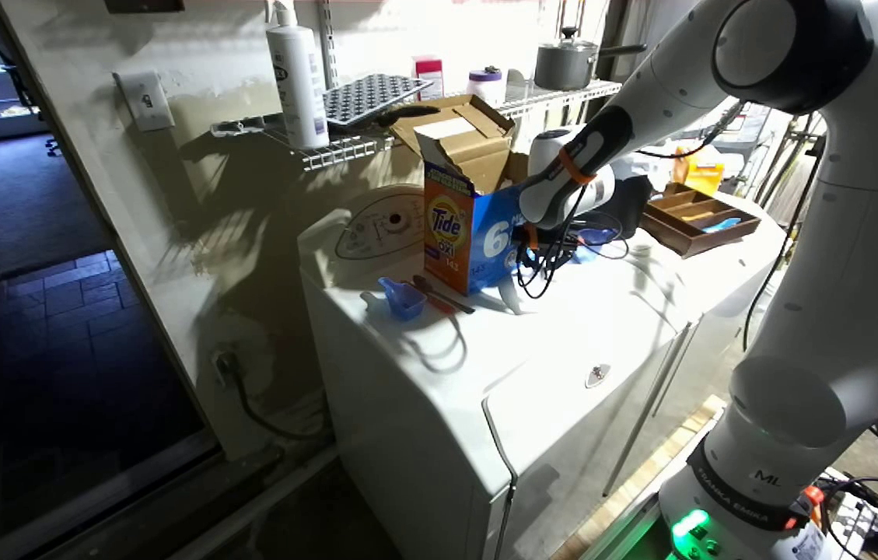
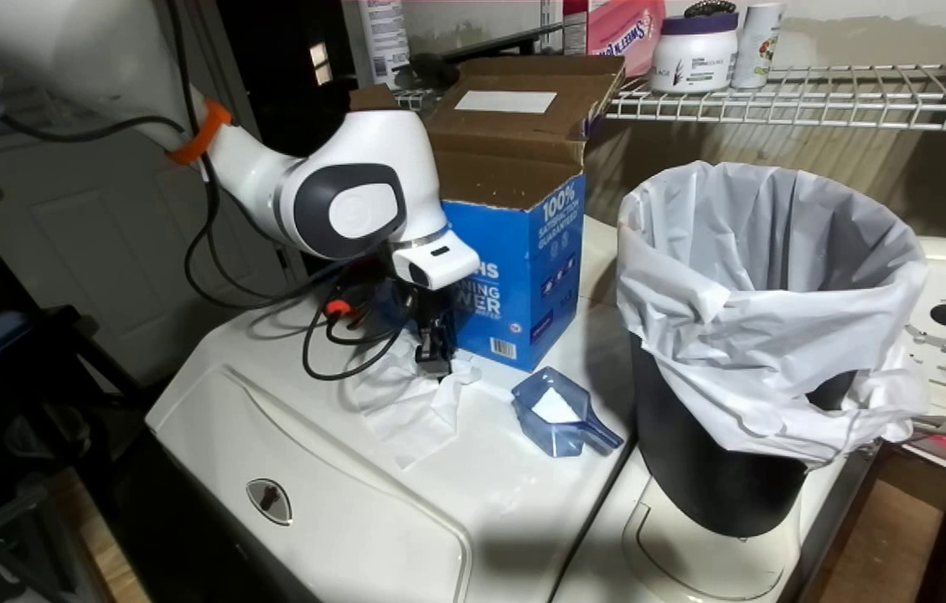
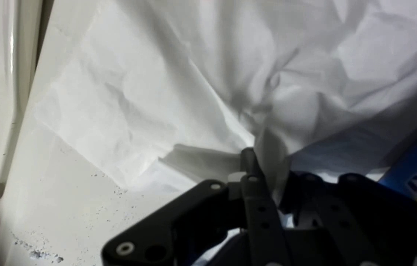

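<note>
Working from afar, I see in the wrist view that the gripper point(image 3: 273, 171) is clamped on a raised fold of the sheet point(image 3: 193, 107), the rest spreading from the jaws toward the upper left and upper right of the frame, too crumpled for a clear long axis, with the box point(image 3: 411, 181) at the lower right. What I can't make out there, an exterior view gives me: the scoop point(image 2: 566, 437) lies just right of the sheet, and the bin point(image 2: 707, 452) stands further right.
</note>
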Controlling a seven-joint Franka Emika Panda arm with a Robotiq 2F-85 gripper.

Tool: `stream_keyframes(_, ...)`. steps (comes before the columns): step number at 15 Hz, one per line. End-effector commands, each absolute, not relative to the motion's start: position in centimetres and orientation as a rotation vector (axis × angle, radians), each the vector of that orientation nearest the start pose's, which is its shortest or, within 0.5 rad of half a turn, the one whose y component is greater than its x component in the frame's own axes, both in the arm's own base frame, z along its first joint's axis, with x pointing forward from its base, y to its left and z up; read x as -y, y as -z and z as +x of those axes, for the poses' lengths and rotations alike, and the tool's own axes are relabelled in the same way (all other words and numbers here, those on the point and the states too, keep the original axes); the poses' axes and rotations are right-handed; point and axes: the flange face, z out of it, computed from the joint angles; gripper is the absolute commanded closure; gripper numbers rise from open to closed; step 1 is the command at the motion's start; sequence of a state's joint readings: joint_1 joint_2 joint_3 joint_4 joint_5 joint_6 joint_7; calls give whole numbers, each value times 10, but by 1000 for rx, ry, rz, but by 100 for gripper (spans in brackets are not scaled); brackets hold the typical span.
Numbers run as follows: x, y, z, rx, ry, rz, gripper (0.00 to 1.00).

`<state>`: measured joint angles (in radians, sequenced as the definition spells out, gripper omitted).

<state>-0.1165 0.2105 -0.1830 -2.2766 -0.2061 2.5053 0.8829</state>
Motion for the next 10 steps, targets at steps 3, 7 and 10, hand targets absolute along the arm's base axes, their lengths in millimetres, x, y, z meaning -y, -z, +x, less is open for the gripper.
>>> stream_keyframes(3, 127, -258, 513, -1505, 13, -2866, 99)
stream_keyframes(7, 118, -258, 514, -1469, -18, -2889, 99)
stream_keyframes(10, 111, -258, 514, -1448, -38, -2913, 99)
